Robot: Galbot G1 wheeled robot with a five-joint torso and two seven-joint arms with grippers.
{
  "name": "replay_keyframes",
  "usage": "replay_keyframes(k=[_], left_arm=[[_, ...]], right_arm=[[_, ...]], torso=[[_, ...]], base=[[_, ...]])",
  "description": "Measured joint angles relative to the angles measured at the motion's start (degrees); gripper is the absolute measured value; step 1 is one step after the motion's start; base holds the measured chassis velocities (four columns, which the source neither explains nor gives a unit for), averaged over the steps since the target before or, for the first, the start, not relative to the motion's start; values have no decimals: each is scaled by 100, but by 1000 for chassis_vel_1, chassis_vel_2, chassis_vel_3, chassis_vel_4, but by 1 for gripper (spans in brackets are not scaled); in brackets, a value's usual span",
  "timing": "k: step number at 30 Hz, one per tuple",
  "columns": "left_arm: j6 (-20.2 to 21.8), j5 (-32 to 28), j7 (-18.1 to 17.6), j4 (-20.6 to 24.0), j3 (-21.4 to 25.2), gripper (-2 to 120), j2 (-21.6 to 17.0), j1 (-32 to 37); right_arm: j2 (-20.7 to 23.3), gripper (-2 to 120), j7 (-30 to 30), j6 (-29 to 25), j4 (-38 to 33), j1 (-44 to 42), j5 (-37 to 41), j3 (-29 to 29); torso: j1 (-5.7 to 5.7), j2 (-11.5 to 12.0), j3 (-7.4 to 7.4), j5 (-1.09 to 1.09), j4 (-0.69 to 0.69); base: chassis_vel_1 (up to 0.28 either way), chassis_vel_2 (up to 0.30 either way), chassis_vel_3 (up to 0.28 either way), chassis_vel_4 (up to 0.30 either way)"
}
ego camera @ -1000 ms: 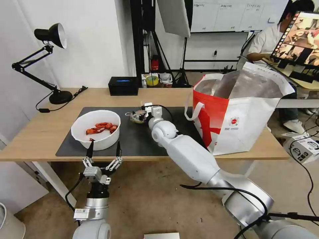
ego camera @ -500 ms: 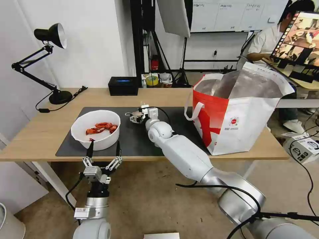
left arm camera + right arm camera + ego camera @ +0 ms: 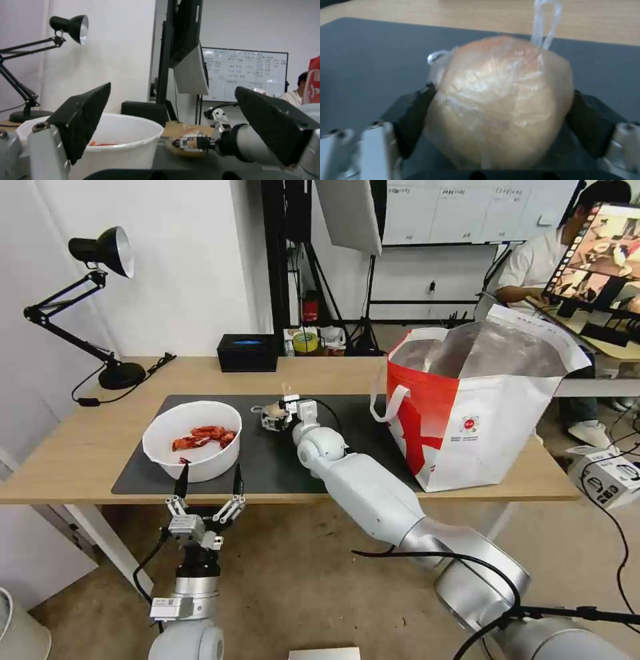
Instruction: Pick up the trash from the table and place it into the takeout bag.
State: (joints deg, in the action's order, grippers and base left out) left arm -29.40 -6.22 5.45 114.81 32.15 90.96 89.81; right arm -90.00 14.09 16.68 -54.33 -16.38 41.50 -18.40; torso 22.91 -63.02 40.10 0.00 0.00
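Note:
A beige lump in a clear bag (image 3: 500,82) lies on the dark mat (image 3: 267,463) of the table (image 3: 87,447). My right gripper (image 3: 501,105) is closing on it, its black pads (image 3: 413,120) on both sides. The head view puts this gripper (image 3: 273,415) mid-mat, left of the takeout bag (image 3: 480,407). A white bowl (image 3: 192,437) with red crayfish shells sits at the mat's left. My left gripper (image 3: 209,473) hangs open at the table's front edge, just before the bowl (image 3: 133,140).
A black desk lamp (image 3: 100,253) stands at the back left and a small black box (image 3: 247,353) at the back edge. The open takeout bag fills the table's right end. A person sits at a desk behind it.
My right arm has come down a little toward the mat, and its gripper now sits around the bagged lump. The left arm and the bowl have not moved.

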Motion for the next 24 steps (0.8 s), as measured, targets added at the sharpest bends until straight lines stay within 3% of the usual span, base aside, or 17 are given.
replay_keyframes(k=[13,16,24], left_arm=[[-19,1,-2,-4,5,100,-4,23],[-20,4,-2,-6,-2,100,-6,13],[-20,6,-3,-6,-5,100,-9,24]], right_arm=[[2,40,-56,24,-8,-73,-13,-28],[3,23,-60,26,-15,-73,-14,-12],[8,7,-62,18,-45,-109,-69,2]], torso=[[0,0,0,0,0],[0,0,0,0,0],[0,0,0,0,0]], base=[[0,0,0,0],[0,0,0,0],[0,0,0,0]])
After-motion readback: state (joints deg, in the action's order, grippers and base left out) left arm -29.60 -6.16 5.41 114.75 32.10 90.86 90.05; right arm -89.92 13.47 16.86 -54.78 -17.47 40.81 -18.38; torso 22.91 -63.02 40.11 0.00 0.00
